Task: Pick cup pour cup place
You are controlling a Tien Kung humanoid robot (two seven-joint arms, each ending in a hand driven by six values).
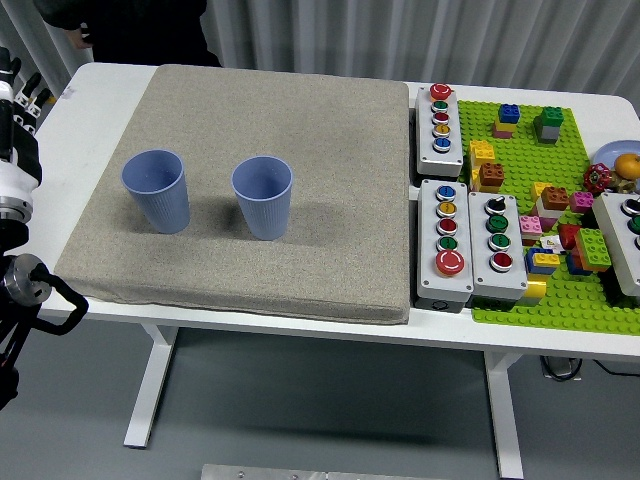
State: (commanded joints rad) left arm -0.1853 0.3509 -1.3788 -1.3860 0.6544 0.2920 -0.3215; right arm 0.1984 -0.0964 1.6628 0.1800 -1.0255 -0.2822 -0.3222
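Right now, two blue ribbed cups are seen standing upright on the grey mat, side by side but apart. The left cup is set toward the mat's left side, the right cup nearer the middle, and each is open at the top; whether anything is inside cannot be made out. Neither cup is touched by anything.

The mat is laid over the left and middle of the white table, its front edge close to the table's near edge. Over at the picture's left edge, the left arm is held off the table's side, well apart from the cups, and part of the left hand is glimpsed at the upper left. Its fingers are spread apart.

To the right of the mat, three grey button boxes with coloured buttons are lined up, and a fourth is cut off at the right edge. Beyond them a green baseplate is spread, dotted with building bricks in many colours. At the top left, behind the table's far edge, a person in dark clothing is partly seen.
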